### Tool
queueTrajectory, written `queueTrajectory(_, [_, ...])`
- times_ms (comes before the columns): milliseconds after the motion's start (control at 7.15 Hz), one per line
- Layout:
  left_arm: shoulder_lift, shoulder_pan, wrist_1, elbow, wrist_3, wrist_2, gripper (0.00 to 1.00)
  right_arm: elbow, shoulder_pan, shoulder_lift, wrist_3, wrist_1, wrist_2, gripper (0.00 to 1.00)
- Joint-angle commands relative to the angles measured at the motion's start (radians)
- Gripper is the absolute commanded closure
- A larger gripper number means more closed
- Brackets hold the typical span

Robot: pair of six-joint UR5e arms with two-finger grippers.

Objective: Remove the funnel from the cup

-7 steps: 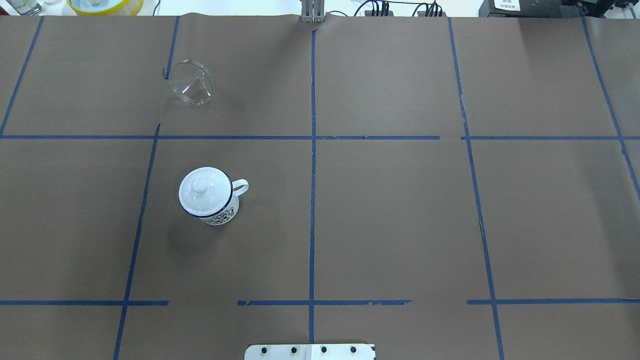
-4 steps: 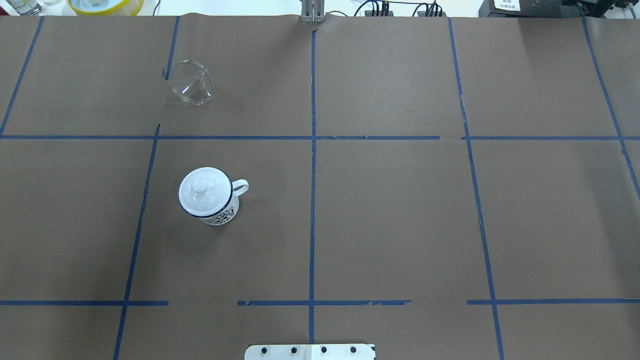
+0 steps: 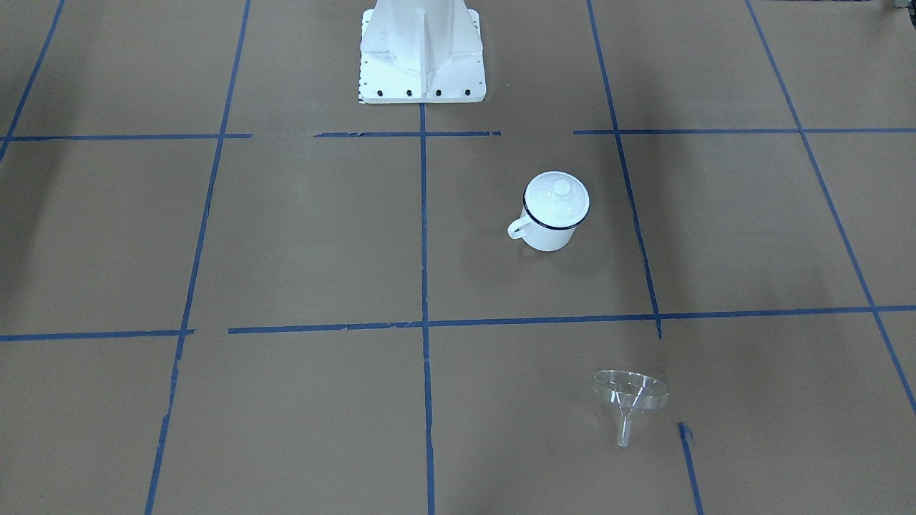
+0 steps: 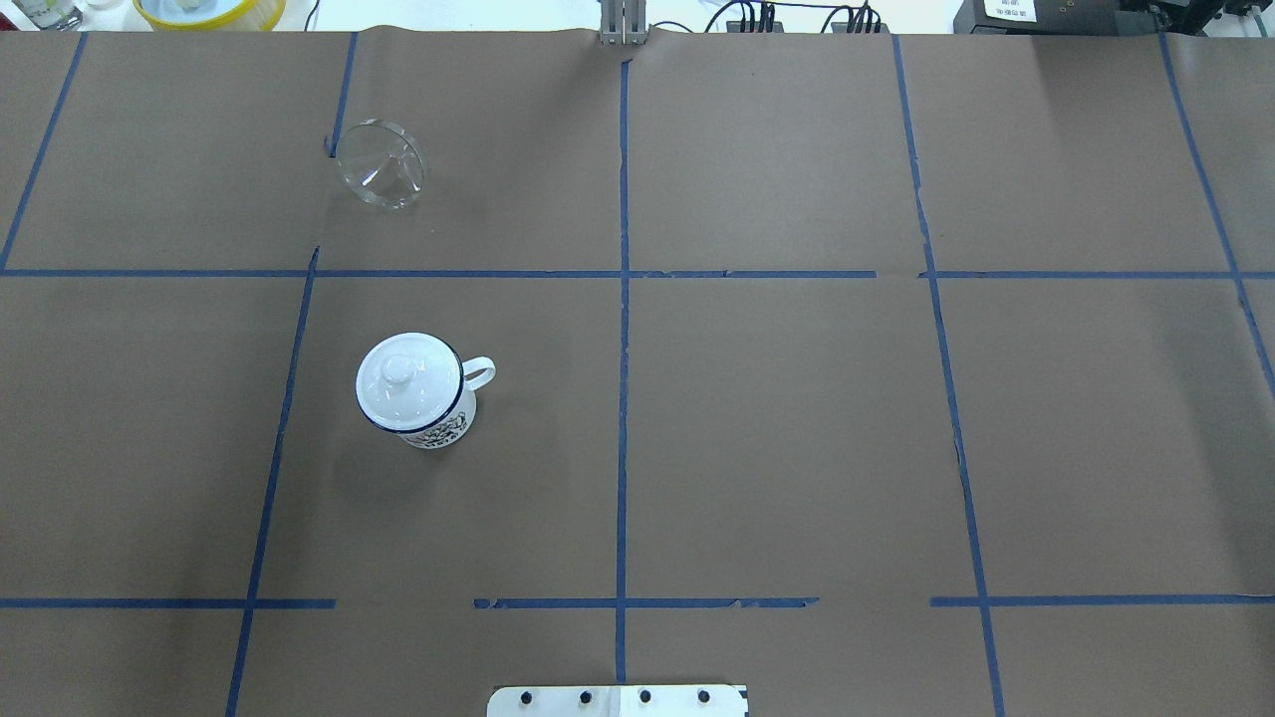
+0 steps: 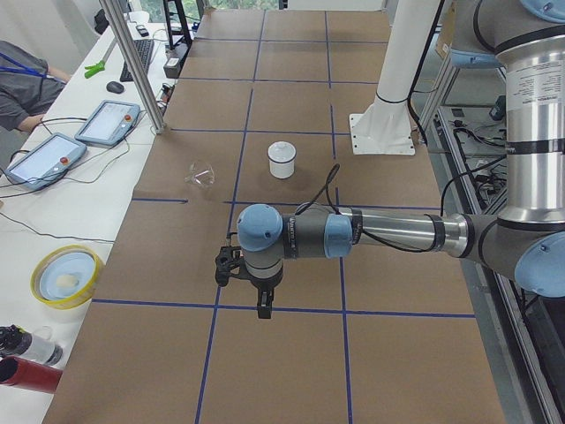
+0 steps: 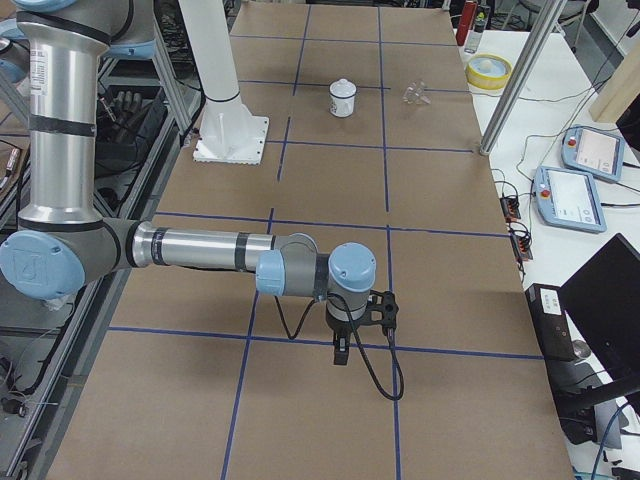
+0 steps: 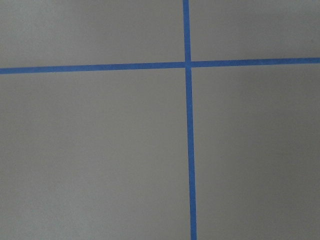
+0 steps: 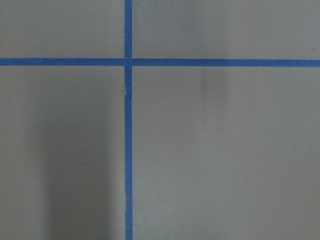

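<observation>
I see the funnel [image 4: 381, 177] lying on its side on the table [image 4: 797, 448], well apart from the cup [image 4: 443, 423] with lid [image 4: 403, 383] on. How left and right jaws stand, I cannot tell.

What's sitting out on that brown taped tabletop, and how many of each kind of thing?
Clear funnel: 1
White enamel mug: 1
White domed lid, sitting on the mug: 1
Total: 3
</observation>
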State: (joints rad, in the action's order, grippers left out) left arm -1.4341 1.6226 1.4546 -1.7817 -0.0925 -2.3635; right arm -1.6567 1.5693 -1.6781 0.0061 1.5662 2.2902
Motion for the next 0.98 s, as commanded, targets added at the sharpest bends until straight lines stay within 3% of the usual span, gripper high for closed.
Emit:
queueTrajectory(0, [-0.006,-0.007,0.004,0.001,0.000,0.009,0.00,0.000,0.000,0.000,0.000,0.000,0.000,0.00])
queueTrajectory(839, [-0.005,-0.004,0.006,-0.019,-0.013,-0.003,0.00,0.002,0.000,0.000,0.000,0.000,0.000,0.00])
